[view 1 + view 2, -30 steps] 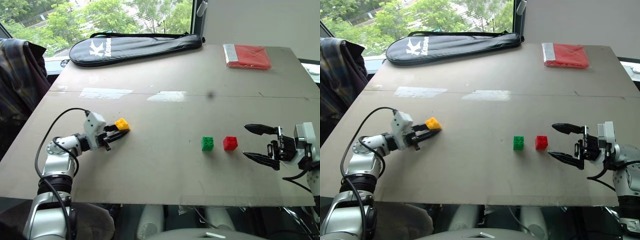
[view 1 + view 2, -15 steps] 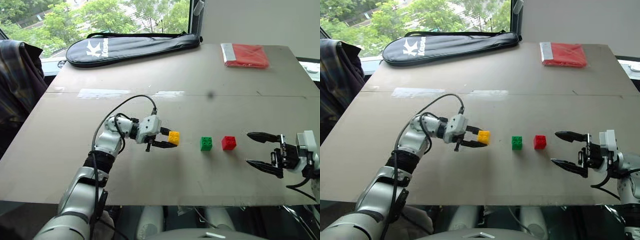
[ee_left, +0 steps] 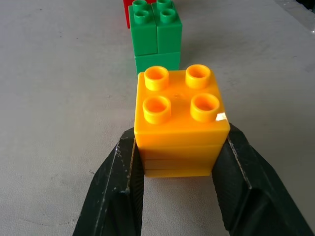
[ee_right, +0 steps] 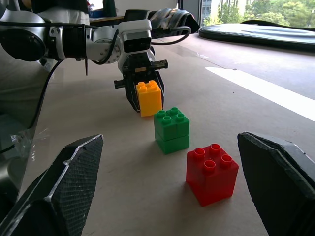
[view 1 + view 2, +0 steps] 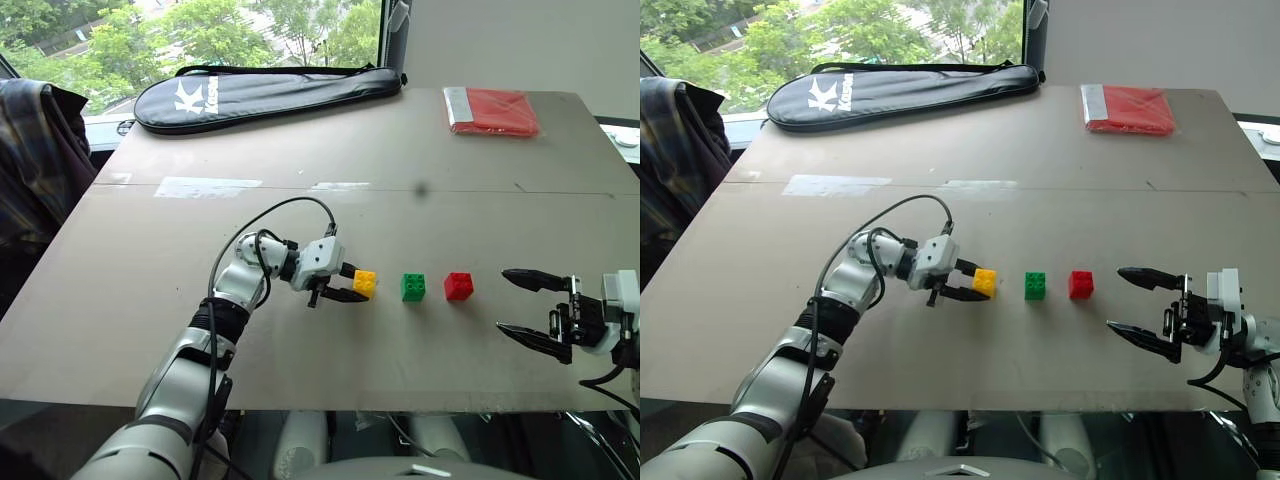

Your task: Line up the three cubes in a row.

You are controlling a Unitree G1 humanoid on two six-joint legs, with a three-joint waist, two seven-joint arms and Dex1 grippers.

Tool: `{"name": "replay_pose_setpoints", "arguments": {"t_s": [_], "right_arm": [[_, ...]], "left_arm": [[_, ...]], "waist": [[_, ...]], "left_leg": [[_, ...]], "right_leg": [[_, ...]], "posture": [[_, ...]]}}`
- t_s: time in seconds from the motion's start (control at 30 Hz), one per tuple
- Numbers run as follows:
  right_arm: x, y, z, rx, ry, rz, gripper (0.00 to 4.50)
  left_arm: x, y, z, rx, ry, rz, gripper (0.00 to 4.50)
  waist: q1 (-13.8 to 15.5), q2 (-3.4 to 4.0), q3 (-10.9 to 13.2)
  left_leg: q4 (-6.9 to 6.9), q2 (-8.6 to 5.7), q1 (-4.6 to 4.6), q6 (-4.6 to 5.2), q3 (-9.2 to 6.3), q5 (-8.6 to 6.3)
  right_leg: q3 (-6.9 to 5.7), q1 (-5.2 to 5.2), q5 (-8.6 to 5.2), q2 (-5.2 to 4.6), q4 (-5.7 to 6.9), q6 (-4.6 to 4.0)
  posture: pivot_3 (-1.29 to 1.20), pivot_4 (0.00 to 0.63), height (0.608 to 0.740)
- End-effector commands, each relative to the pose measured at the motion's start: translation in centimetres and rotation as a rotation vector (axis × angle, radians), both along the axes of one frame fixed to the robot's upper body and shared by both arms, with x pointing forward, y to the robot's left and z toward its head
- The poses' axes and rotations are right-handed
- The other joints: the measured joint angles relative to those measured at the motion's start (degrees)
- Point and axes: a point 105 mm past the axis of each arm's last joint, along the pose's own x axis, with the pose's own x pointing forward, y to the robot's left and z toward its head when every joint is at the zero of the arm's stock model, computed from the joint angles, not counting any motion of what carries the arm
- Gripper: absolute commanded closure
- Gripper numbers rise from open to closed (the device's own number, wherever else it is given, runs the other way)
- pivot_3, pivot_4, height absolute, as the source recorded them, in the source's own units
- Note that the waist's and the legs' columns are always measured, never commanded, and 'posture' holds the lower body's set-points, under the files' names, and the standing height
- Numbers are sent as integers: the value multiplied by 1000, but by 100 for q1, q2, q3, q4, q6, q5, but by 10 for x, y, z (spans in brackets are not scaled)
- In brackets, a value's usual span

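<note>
My left gripper (image 5: 352, 288) is shut on the yellow cube (image 5: 365, 283), with a black finger pressed against each of its sides (image 3: 179, 123). The cube sits at table level just left of the green cube (image 5: 413, 287). The red cube (image 5: 459, 286) stands right of the green one, so the three form a left-to-right line with small gaps. My right gripper (image 5: 528, 306) stands open to the right of the red cube, clear of it, pointing along the line. In the right wrist view the red cube (image 4: 211, 172), green cube (image 4: 171, 129) and yellow cube (image 4: 149, 98) recede toward my left gripper (image 4: 142, 93).
A black racket bag (image 5: 265, 92) lies along the table's far edge. A flat red folded cloth (image 5: 492, 111) rests at the far right corner. A plaid garment (image 5: 35, 160) hangs off the table's left side. The grey table (image 5: 330, 215) has a seam across its middle.
My left arm has carried the yellow cube rightward from the table's left side to just beside the green cube. The right gripper has barely shifted and stays open.
</note>
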Motion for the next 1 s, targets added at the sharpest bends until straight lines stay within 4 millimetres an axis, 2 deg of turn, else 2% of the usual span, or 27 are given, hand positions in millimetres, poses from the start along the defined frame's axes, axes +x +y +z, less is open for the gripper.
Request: {"name": "replay_pose_setpoints", "arguments": {"t_s": [0.03, 0.33, 0.53, 0.57, 0.6, 0.67, 0.73, 0.9, 1.0], "right_arm": [[0, -5, 14, -7, -69, -18, 0], [2, -8, 15, -17, -83, -22, 0], [2, -8, 15, -18, -80, -19, 0], [2, -7, 14, -18, -79, -18, 0], [2, -7, 14, -17, -78, -17, 0], [2, -6, 14, -17, -76, -15, 0], [2, -6, 13, -17, -76, -14, 0], [2, -6, 13, -18, -75, -14, 0], [2, -6, 13, -19, -75, -14, 0]], "left_arm": [[2, -1, 2, -24, -10, 23, 3221], [2, 4, -16, -18, 39, 56, 3221], [3, 7, -21, -9, 45, 60, 3221], [5, 7, -21, -10, 44, 67, 2201], [6, 7, -22, -11, 46, 70, 1877], [7, 7, -22, -12, 38, 77, 889], [9, 8, -23, -9, 23, 85, 107], [10, 12, -25, -2, 24, 89, 107], [11, 19, -18, -27, 7, 110, 107]], "waist": [[2, 0, 0], [4, 1, -1], [5, 2, -4], [5, 3, -4], [4, 5, -6], [4, 11, -10], [4, 17, -13], [4, 28, -22], [2, 30, -24]], "left_leg": [[0, 0, 0, 0, 0, 0], [0, 0, 3, 0, 0, 0], [1, 0, 7, 0, 1, 0], [1, 0, 9, 0, 1, 0], [2, 0, 11, 0, 1, 0], [3, 0, 15, 1, 0, 1], [4, 0, 16, 1, 0, 1], [9, 0, 18, 1, -1, 1], [10, 0, 18, 1, -1, 1]], "right_leg": [[0, 0, 0, 0, 0, 0], [0, 1, -1, 0, 0, -1], [1, 3, -8, 0, 2, -15], [1, 4, -9, 0, 2, -15], [1, 6, -9, 0, 3, -15], [1, 9, -9, 0, 4, -15], [1, 10, -10, 0, 5, -14], [1, 12, -11, 0, 7, -11], [1, 13, -12, 0, 7, -10]], "posture": [[0, 150, 708], [0, 150, 708], [0, 150, 708], [0, 150, 708], [0, 150, 708], [0, 150, 708], [0, 150, 708], [0, 150, 708], [0, 150, 708]]}}
